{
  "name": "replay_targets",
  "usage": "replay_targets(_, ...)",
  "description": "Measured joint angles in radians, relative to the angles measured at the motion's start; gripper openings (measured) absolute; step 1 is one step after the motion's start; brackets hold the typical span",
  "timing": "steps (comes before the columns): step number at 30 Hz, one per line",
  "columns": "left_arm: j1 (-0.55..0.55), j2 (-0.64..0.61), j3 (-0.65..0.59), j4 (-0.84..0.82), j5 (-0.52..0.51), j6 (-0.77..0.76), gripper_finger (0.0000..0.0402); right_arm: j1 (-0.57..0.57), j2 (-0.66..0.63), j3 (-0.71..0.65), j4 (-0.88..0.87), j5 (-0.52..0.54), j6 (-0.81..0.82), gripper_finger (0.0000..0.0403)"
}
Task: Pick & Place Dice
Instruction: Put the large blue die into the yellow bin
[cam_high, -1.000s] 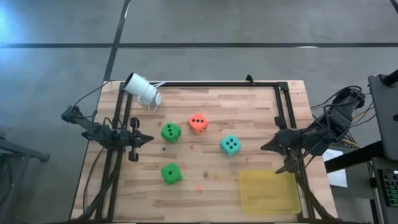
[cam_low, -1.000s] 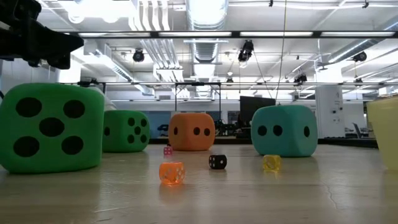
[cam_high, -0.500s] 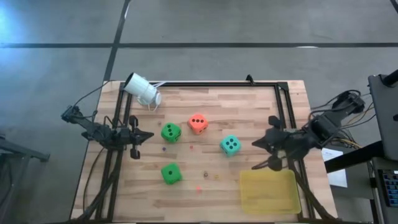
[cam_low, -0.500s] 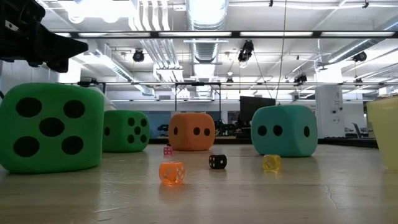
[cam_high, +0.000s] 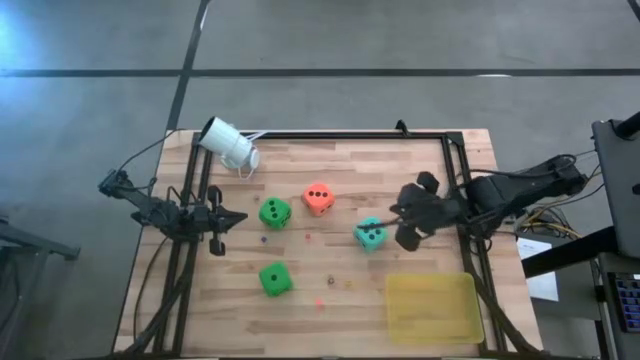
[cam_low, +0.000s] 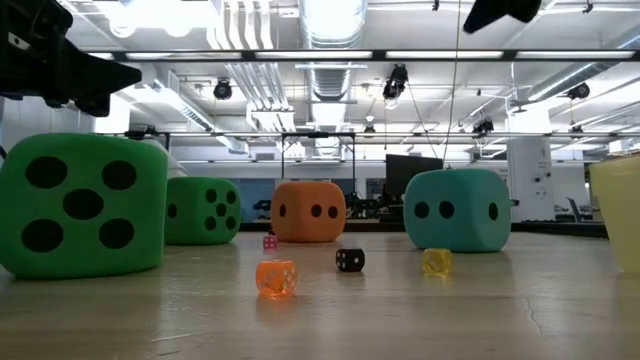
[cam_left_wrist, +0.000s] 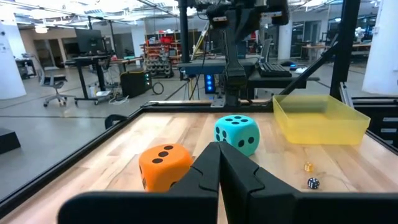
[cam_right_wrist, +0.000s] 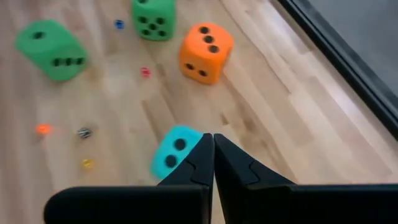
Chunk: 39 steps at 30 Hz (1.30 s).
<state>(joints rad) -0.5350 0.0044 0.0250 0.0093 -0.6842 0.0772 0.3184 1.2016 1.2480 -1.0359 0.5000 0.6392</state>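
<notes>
Four dice rest flat on the wooden table: a green one (cam_high: 275, 212), an orange-red one (cam_high: 318, 199), a teal one (cam_high: 368, 234) and a second green one (cam_high: 276, 279) nearer the front. My right gripper (cam_high: 393, 215) is shut and empty. It hangs well above the table, by the teal die's right side (cam_right_wrist: 173, 152), and shows at the top of the low view (cam_low: 500, 12). My left gripper (cam_high: 243, 221) is shut and empty, left of the far green die. It faces the orange-red die (cam_left_wrist: 164, 165) and the teal die (cam_left_wrist: 237, 134).
A yellow tray (cam_high: 432, 308) stands at the near right corner. A white cup (cam_high: 228, 144) lies on its side at the far left corner. Several tiny coloured dice (cam_low: 276, 277) lie between the big ones. Black frame rails (cam_high: 455, 170) run along the table's edges.
My right gripper has swung from the table's right edge toward the left, out over the table to the teal die, staying high above it. The dice have not moved.
</notes>
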Motion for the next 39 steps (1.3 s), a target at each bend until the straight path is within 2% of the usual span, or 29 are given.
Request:
replay_targets(5, 0.0, 0.0, 0.0, 0.0, 0.0, 0.0, 0.0006, -0.069, 0.078, 0.0, -0.003, -0.013, -0.003, 0.0008)
replay_targets(9, 0.0, 0.0, 0.0, 0.0, 0.0, 0.0, 0.0006, -0.094, 0.141, 0.001, -0.009, -0.083, -0.003, 0.0008)
replay_targets(18, 0.0, 0.0, 0.0, 0.0, 0.0, 0.0, 0.0006, -0.094, 0.214, 0.017, -0.008, -0.04, -0.059, 0.001)
replay_targets(21, 0.0, 0.0, 0.0, 0.0, 0.0, 0.0, 0.0006, -0.086, 0.213, 0.027, 0.002, -0.037, -0.064, 0.0027)
replay_targets(26, 0.0, 0.0, 0.0, 0.0, 0.0, 0.0, 0.0006, -0.074, 0.213, 0.031, 0.004, -0.037, -0.075, 0.0094)
replay_targets(35, 0.0, 0.0, 0.0, 0.0, 0.0, 0.0, 0.0006, -0.074, 0.215, 0.024, 0.005, -0.035, -0.068, 0.0268)
replay_targets(39, 0.0, 0.0, 0.0, 0.0, 0.0, 0.0, 0.0006, -0.074, 0.215, 0.024, 0.005, -0.081, -0.058, 0.0338)
